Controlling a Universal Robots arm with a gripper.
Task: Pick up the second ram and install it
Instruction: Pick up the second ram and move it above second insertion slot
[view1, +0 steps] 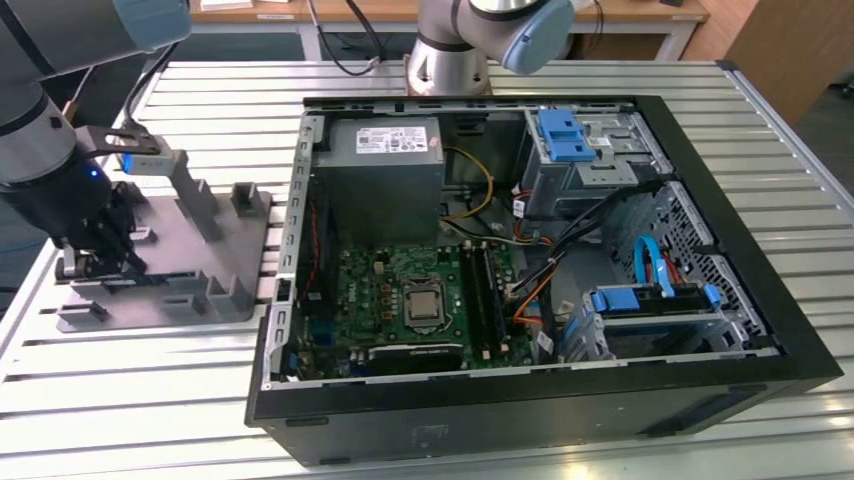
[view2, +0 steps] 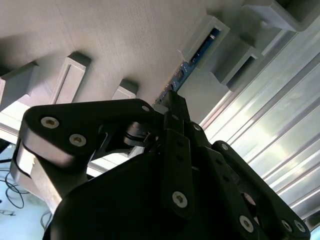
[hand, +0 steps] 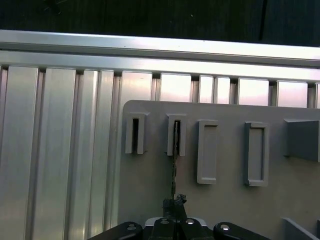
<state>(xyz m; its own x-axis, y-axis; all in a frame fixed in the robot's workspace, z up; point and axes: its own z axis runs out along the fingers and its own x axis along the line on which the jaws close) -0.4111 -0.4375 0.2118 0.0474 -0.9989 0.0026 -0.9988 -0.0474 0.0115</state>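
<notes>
**Second Ram: Handling Properties and Grip Point**

An open computer case (view1: 534, 415) is carried on the slatted bench (view1: 534, 75), toward the bench edge at the exterior view's right. A grey fixture plate (view1: 174, 225) is placed by the opposite edge. The gripper (view2: 173, 96) is positioned low over this plate. The second ram (view2: 193, 62) is stood on its long edge in the plate's slotted posts. The jaws appear to be drawn together on the board's two faces, pinching its upper edge.

The module is judged light, thin and stiff, yet fragile. A hold is best taken on the upper edge, clear of the chips and contact edge. The board is best kept square to the slots, since twisting may crack it.
</notes>
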